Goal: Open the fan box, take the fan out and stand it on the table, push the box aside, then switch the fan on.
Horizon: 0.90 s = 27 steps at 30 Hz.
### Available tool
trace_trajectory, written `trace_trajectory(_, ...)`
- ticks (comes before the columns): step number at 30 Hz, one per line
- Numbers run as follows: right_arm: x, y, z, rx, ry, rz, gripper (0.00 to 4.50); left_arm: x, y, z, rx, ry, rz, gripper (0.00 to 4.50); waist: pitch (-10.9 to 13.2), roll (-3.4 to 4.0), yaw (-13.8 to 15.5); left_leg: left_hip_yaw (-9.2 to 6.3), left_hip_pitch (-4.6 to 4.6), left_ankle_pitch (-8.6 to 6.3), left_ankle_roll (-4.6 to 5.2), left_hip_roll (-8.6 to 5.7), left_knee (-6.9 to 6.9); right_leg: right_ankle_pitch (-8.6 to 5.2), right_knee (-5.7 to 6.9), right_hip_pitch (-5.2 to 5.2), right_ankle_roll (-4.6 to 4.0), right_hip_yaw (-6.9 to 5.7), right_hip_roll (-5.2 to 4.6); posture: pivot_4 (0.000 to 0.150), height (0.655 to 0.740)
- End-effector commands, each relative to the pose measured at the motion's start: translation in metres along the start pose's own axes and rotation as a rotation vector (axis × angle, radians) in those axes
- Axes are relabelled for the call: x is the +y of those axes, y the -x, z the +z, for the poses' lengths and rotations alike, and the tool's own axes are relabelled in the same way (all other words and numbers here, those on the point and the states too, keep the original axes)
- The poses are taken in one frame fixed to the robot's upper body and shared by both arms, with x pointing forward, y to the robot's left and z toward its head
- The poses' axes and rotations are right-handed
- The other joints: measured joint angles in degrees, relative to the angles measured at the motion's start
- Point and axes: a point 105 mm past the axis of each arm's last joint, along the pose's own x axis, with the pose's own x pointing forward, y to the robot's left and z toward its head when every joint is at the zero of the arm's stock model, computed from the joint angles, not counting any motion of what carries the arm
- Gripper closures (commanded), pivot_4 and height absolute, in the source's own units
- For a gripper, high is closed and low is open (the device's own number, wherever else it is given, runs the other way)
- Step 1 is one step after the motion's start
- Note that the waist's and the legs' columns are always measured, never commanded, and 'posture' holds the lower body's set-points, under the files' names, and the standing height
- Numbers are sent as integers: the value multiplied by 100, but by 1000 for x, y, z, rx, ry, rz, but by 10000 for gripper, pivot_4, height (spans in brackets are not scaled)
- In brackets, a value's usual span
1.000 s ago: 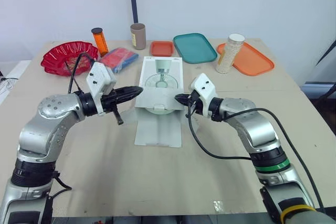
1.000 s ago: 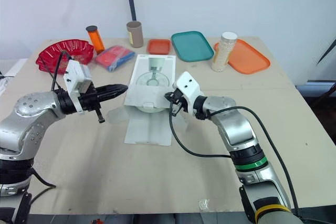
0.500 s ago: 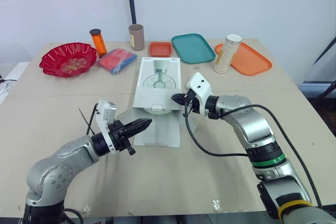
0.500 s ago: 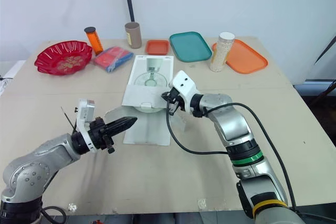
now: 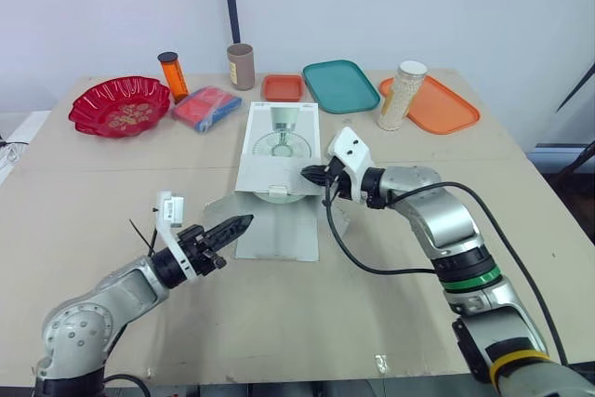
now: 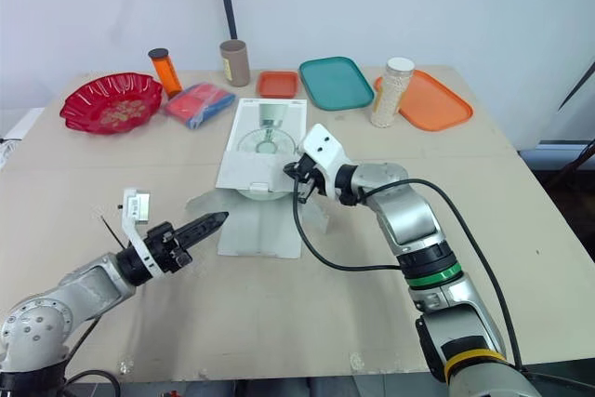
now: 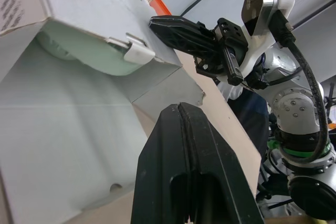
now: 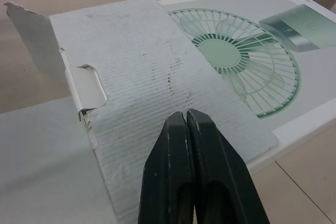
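The left jaws were clenched on nothing, low over the worktop and pointing at the open near end of the fan box, just beside its left side flap. The right jaws were likewise pressed together and empty, at the box's near right corner over a raised cardboard flap; contact could not be judged. The box lay flat at mid-worktop, its long front flap spread out. Inside the open end sat the pale green fan. Along the far edge stood a red bowl, an orange bottle, a teal tray and a grain jar.
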Motion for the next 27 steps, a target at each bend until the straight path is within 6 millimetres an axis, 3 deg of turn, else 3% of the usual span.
trace_trajectory(1,-2,4,-13,40,-23,-23,44544,-4,-1,-2,17,4,-34,45000,-1,-2,3,0,0,0,0,-1,0,0,-1,1,0,0,-1,1500,7400)
trace_trajectory(12,-10,2,-17,57,-21,-53,44544,-5,-11,-23,15,130,-72,45000,-6,-4,7,4,3,0,-1,0,0,1,-2,3,-1,2,-1,1500,7400)
trace_trajectory(19,-15,-3,-11,48,-9,-45,44544,6,-11,-17,-39,178,-23,45000,-6,-4,6,5,4,1,-2,1,0,4,-3,2,-5,2,0,1500,7400)
trace_trajectory(27,-18,-6,-6,41,10,-45,44544,4,-29,-35,-50,265,-26,45000,-6,-4,8,6,3,1,-3,1,-2,3,-6,2,-4,1,-1,1500,7400)
